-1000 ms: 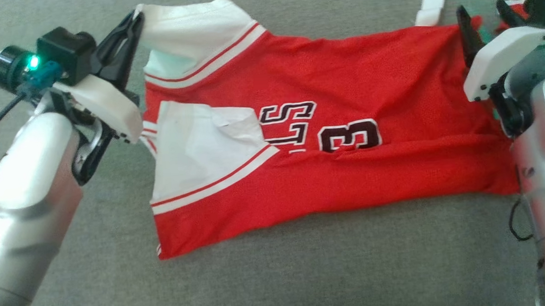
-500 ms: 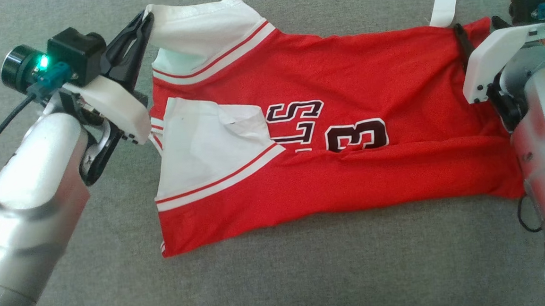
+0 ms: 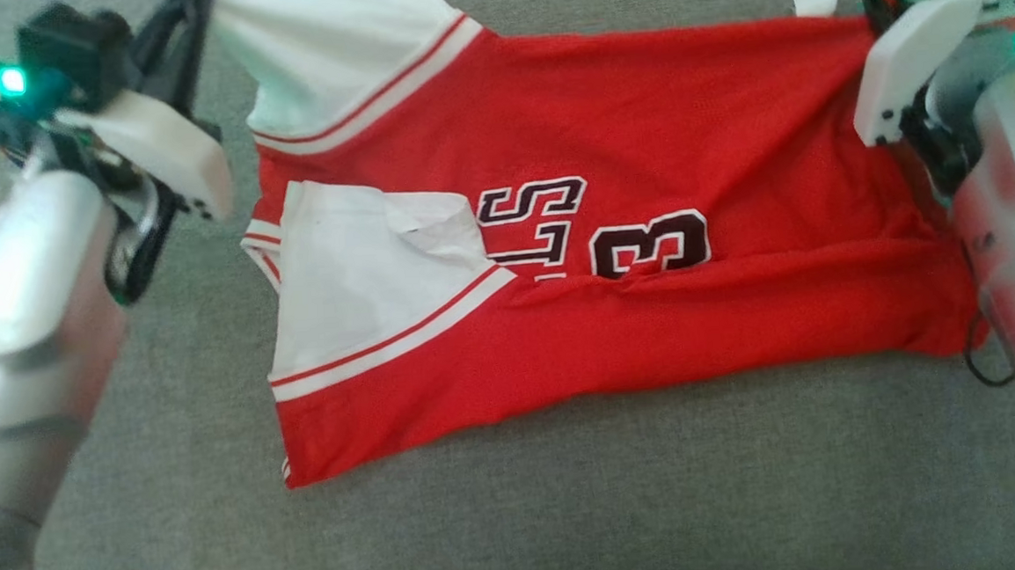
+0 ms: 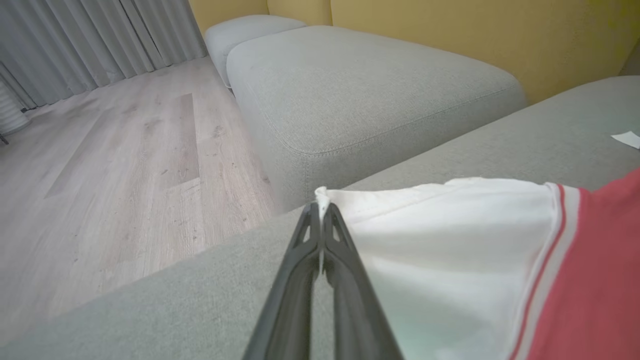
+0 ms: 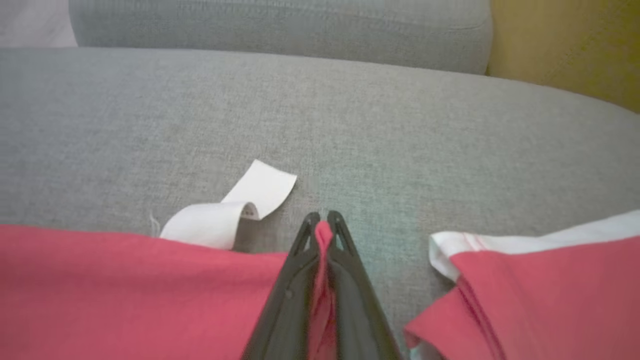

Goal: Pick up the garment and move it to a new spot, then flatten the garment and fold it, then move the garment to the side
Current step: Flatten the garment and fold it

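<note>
Grey sofa cushion (image 3: 574,510) spans the head view. Red jersey (image 3: 682,116), no. 3 and letters sideways, lies stretched across it from 9 to 3 o'clock, with a long crease under the lettering.

L wrist view adds the room beyond: grey ottoman (image 4: 375,90) at 12, wood floor (image 4: 125,160) at 9, curtains (image 4: 75,40) at 10, yellow wall (image 4: 450,30) at 1.

Left gripper (image 4: 320,207), at 10 o'clock in head view, has its fingers pressed together on the tip of the white sleeve (image 4: 450,235), raised off the cushion. Right gripper (image 5: 322,220), at 2 o'clock, is clamped on a pinch of red hem.

R wrist view shows a curled white strip (image 5: 235,210) just beside the hem at 10; contact unclear. A red-and-white flap (image 5: 525,280) sits at 4; can't tell if it's the same jersey.

Head view cuts off the L fingertips at the top edge. R fingers are mostly hidden behind the white wrist housing (image 3: 908,58).
</note>
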